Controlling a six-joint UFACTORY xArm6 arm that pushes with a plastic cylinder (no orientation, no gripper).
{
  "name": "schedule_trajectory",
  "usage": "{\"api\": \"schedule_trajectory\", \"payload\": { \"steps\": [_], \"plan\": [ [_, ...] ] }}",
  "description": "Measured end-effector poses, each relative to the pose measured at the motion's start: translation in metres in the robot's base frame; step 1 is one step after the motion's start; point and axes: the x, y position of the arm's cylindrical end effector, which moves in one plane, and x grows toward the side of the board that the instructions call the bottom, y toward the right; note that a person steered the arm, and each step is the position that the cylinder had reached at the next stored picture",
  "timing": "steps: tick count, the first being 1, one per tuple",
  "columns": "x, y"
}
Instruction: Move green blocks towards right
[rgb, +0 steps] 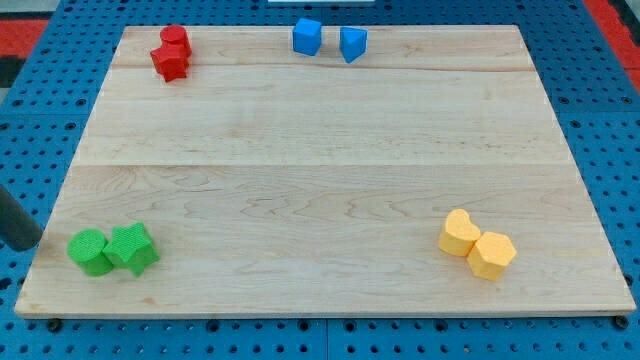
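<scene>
my tip (22, 243) sits left of the green round block (88, 251) and green star block (132, 248), holding nothing.

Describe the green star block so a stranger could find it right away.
Start at the wooden board's corner at the view's bottom left, where two green blocks touch. The green star block is the one nearer the view's right, spiky-edged, unlike the smooth green cylinder.

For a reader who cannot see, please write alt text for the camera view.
Two green blocks touch at the wooden board's bottom left, my tip just left of them. Red blocks sit top left, blue blocks top centre, yellow blocks bottom right.
</scene>
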Motion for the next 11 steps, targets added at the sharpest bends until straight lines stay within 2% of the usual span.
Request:
{"api": "schedule_trajectory", "payload": {
  "steps": [3, 5, 8, 11],
  "plan": [
    [0.012, 0.005],
    [0.023, 0.052],
    [0.016, 0.081],
    [-0.019, 0.188]
  ]
}}
